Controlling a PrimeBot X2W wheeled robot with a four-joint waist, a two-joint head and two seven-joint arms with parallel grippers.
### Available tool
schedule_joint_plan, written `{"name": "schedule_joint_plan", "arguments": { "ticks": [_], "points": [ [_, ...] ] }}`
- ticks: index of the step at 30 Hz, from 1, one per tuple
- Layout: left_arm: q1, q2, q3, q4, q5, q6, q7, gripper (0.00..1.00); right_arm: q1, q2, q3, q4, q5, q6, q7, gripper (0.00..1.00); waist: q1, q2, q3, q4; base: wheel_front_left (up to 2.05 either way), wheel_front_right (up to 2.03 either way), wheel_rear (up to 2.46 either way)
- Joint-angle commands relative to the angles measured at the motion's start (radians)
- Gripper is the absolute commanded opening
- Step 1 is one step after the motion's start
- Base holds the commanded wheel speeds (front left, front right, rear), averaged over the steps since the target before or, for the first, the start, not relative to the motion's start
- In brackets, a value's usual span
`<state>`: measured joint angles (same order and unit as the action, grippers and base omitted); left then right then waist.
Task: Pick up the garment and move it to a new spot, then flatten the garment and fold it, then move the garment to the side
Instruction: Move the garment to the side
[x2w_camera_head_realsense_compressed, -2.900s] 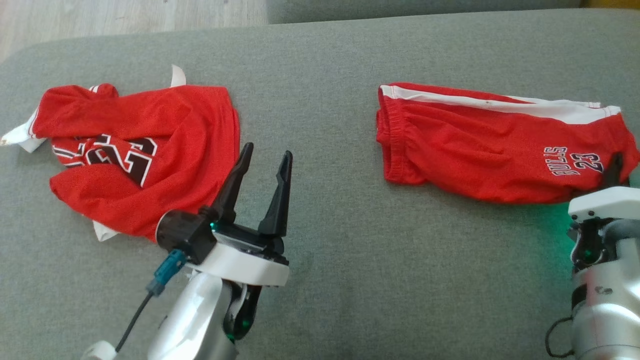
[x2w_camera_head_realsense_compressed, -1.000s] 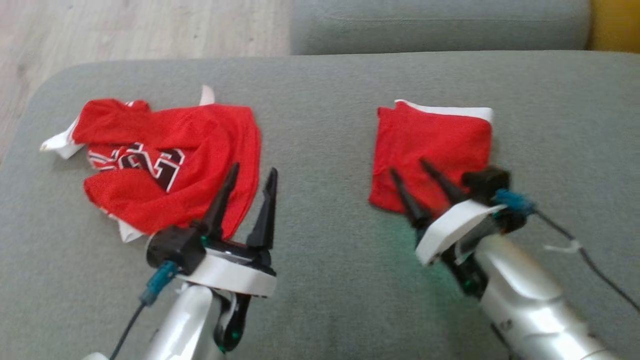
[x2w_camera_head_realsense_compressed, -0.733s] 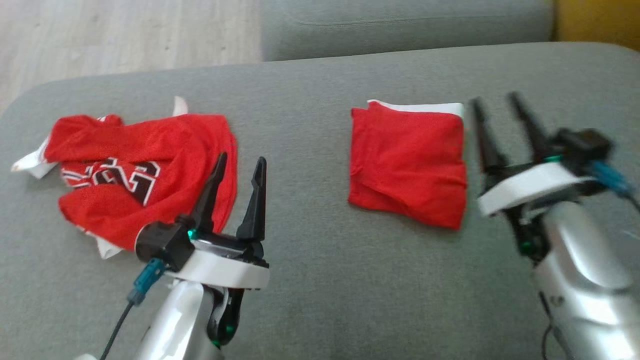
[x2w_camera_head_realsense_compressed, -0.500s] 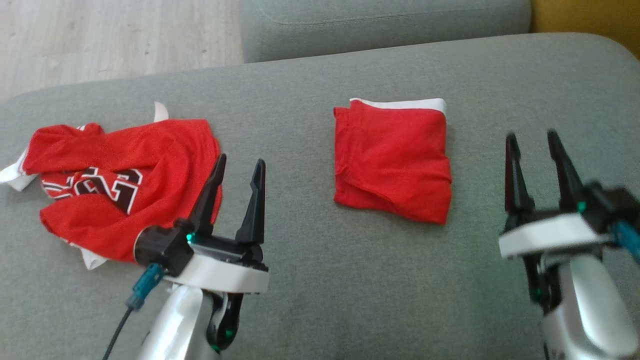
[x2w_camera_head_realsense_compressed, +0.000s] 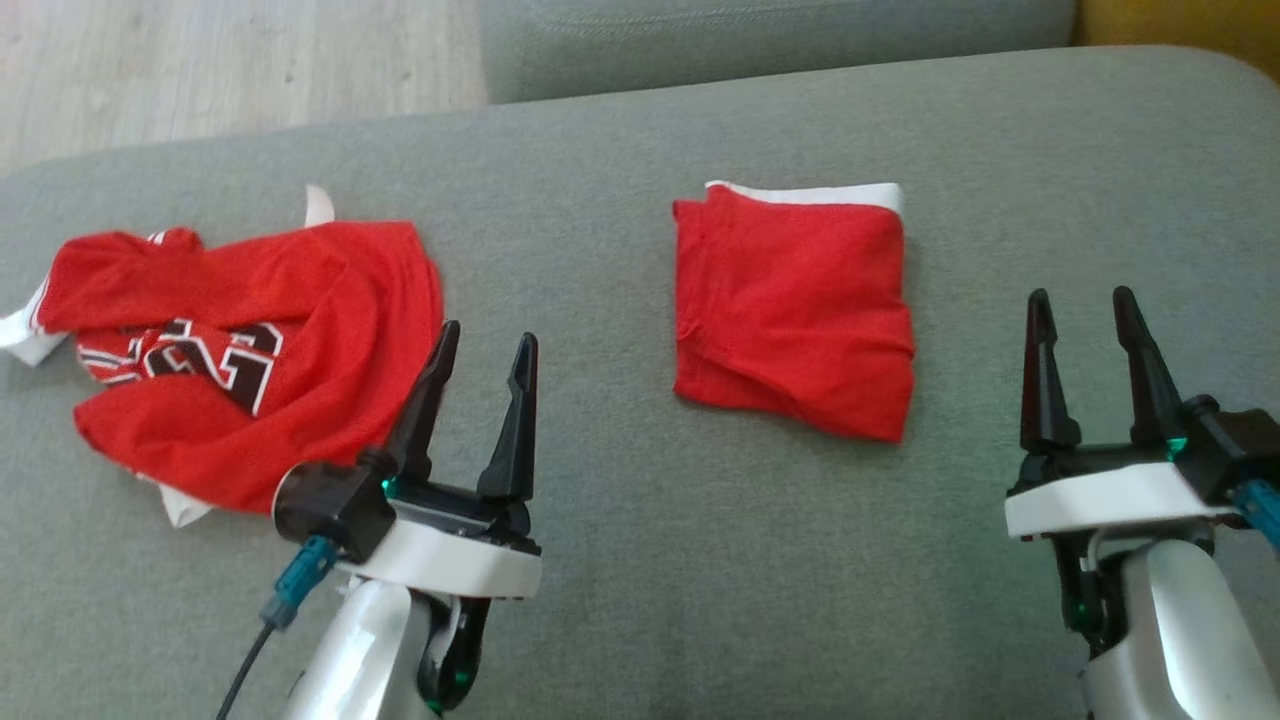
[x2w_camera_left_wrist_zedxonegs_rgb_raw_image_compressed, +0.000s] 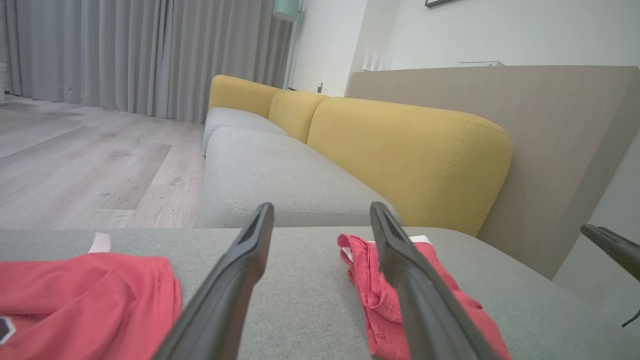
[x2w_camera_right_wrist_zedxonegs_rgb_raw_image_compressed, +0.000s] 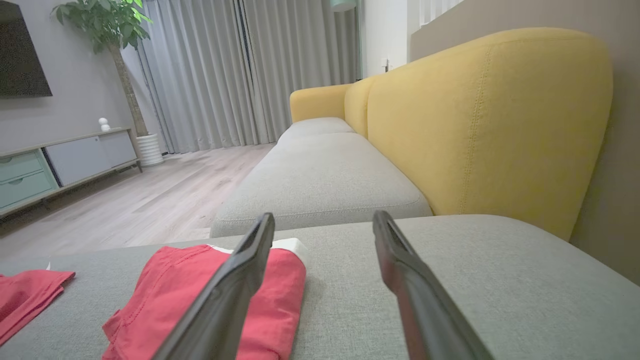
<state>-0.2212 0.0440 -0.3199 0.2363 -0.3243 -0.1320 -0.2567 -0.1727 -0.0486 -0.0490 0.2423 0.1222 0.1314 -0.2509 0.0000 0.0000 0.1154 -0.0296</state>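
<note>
On the grey cushion (x2w_camera_head_realsense_compressed: 640, 560), a crumpled red jersey (x2w_camera_head_realsense_compressed: 250, 350) is lying far left. The left gripper (x2w_camera_head_realsense_compressed: 488, 335) is hovering at its 4 o'clock edge, fingers spread, empty. The folded red shorts (x2w_camera_head_realsense_compressed: 795, 310) are lying flat at 2 o'clock from it and at 10 o'clock from the right gripper (x2w_camera_head_realsense_compressed: 1080, 295), which is gaping wide, apart from them and holding nothing.

Lit softly and evenly, daylight-bright. Throws only thin, faint shadows along the folded red garment (x2w_camera_head_realsense_compressed: 795, 310) on the grey cushion (x2w_camera_head_realsense_compressed: 620, 560). Looks crisp in the head view; blurs the near fingers (x2w_camera_left_wrist_zedxonegs_rgb_raw_image_compressed: 220, 300) in both wrist views, bowing lines toward the edges.
</note>
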Motion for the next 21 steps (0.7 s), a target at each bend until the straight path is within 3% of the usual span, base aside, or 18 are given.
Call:
{"name": "schedule_joint_plan", "arguments": {
  "ticks": [1, 2, 10, 21],
  "points": [
    [-0.051, 0.006, 0.028, -0.037, 0.0, 0.002, -0.005, 1.0, -0.047, -0.002, 0.025, -0.017, -0.006, -0.001, -0.011, 0.66, 0.0, 0.0, 0.021, 0.019, 0.0, 0.0, 0.0],
    [-0.056, 0.006, 0.023, -0.039, -0.001, 0.002, -0.005, 1.0, -0.061, -0.002, 0.026, -0.008, -0.01, -0.001, -0.011, 0.0, 0.0, 0.0, 0.031, 0.029, 0.0, 0.0, 0.0],
    [-0.097, 0.006, -0.016, -0.053, -0.011, 0.002, -0.005, 1.0, -0.216, -0.002, 0.029, 0.155, -0.054, -0.001, 0.005, 0.0, 0.0, 0.0, 0.125, 0.103, 0.0, 0.0, 0.0],
    [-0.169, 0.006, -0.057, -0.046, -0.033, 0.002, -0.005, 1.0, -0.482, -0.026, -0.034, 0.602, -0.094, -0.001, 0.029, 0.0, 0.0, 0.0, 0.223, 0.208, 0.0, 0.0, 0.0]
  ]
}}
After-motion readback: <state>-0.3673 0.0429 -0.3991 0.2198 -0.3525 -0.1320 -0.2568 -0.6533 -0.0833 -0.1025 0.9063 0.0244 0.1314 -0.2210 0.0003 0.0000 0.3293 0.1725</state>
